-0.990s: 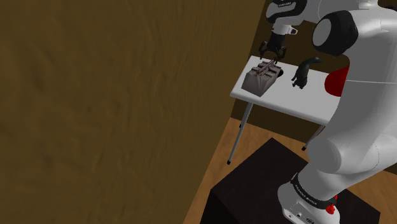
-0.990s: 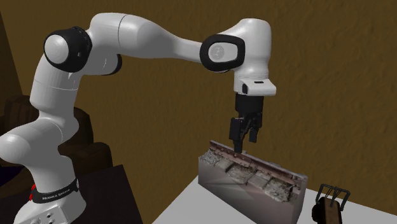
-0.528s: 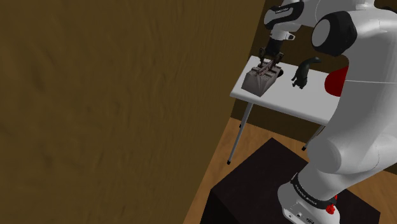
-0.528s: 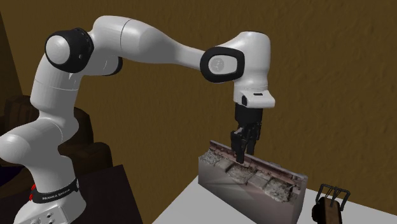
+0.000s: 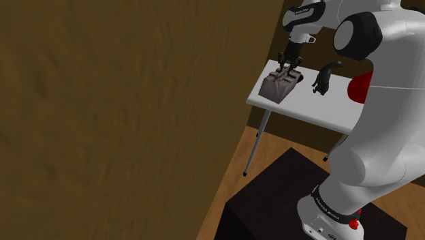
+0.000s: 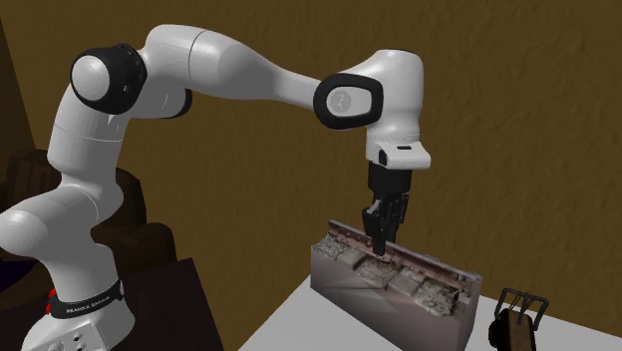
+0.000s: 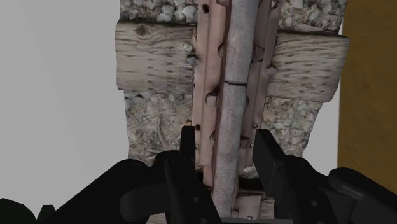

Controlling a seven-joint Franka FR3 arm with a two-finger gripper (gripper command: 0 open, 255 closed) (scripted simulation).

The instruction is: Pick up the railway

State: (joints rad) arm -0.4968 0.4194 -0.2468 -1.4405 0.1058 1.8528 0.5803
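Note:
The railway [image 6: 399, 284] is a short block of track: a grey rail on rusty plates, wooden sleepers and gravel. It lies on the white table [image 5: 306, 112] near its far corner, against the brown wall. My black gripper [image 6: 380, 242] points straight down onto its rail. In the wrist view the gripper [image 7: 226, 159] is still open, one finger on each side of the rail. In the shoulder view the gripper [image 5: 289, 66] sits on top of the railway [image 5: 279, 83].
A dark curved object [image 5: 325, 76] stands on the table beside the railway, also seen as a dark object [image 6: 513, 324] in the second exterior view. A red thing [image 5: 359, 85] lies behind the arm. The brown wall [image 6: 518, 120] runs close behind the track.
The gripper has come down onto the track and its fingers are still open, one on each side of the rail. The railway has not moved.

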